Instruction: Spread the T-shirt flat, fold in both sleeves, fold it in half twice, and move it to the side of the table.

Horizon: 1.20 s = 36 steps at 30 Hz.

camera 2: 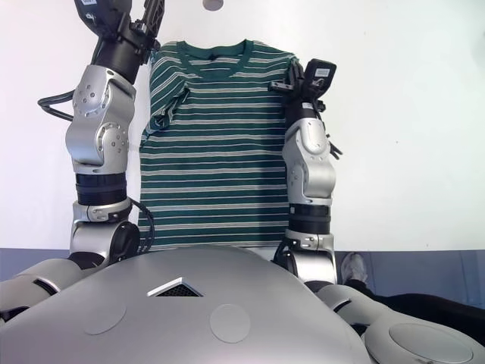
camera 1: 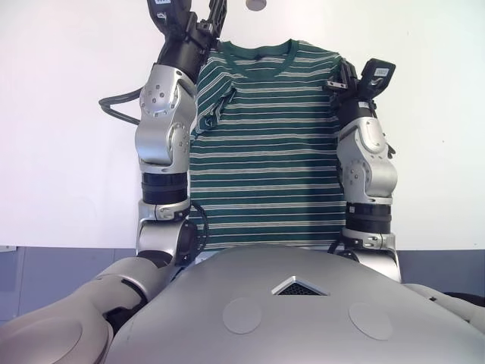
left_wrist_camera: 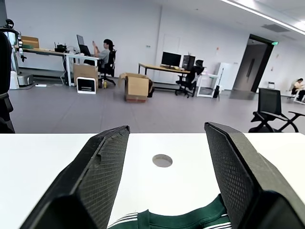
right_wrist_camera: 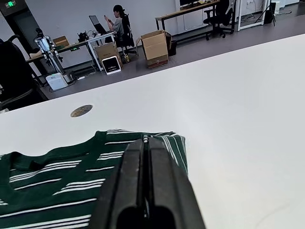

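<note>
Shirt flat on table, left sleeve folded in. Left hand wide, over collar. Right hand fingers pressed together, at right shoulder.

Striped T-shirt on white table

You have one T-shirt to count, lying between your two grippers on one white table. The grippers number two. The left gripper has its two fingers spread apart. The right gripper has its two fingers pressed together over the shirt's shoulder. There is one round hole in the tabletop, just beyond the left gripper's fingertips. Farther off, past both grippers, you can count two cardboard boxes on the room's floor.
</note>
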Tool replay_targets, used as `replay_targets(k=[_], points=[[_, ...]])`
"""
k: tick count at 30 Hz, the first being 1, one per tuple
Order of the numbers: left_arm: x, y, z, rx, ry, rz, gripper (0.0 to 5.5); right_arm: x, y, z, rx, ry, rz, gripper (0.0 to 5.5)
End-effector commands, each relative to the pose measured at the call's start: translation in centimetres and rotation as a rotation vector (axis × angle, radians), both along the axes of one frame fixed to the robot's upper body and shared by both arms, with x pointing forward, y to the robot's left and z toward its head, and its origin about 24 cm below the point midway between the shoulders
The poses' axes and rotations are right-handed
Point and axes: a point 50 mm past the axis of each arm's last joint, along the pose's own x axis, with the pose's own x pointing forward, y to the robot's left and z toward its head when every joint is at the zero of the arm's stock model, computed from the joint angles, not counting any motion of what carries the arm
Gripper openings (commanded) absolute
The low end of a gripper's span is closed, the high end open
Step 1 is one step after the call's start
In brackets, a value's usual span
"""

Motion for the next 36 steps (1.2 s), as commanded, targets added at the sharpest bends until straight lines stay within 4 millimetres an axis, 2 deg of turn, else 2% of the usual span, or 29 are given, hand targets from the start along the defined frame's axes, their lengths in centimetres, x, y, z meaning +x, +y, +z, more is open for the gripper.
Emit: replay_targets(k=[1, 8, 13, 23, 31, 36], points=[[-0.1, 0.0, -0.5, 0.012, 0.013, 0.007, 2.91, 0.7, 2.0, 0.4, 0.021, 0.009, 0.037, 0.03], [-0.1, 0.0, -0.5, 0.013, 0.014, 0.007, 2.91, 0.9, 4.1, 0.7, 0.044, 0.011, 0.104, 0.03], [-0.1, 0.1, -0.6, 0.014, 0.017, 0.012, 2.91, 0.5, 5.5, 0.3, 0.021, 0.038, 0.225, 0.03], [-0.1, 0.1, -0.8, 0.017, 0.02, 0.016, 2.91, 0.4, 5.6, 0.3, -0.011, 0.048, 0.269, 0.14], [0.0, 0.0, -0.9, 0.017, 0.018, 0.014, 2.91, 0.3, 6.0, 3.3, 0.076, -0.118, 0.361, 0.14], [-0.1, -0.1, -1.0, 0.015, 0.018, 0.01, 2.91, 0.1, 5.8, 3.6, 0.069, -0.125, 0.396, 0.14]])
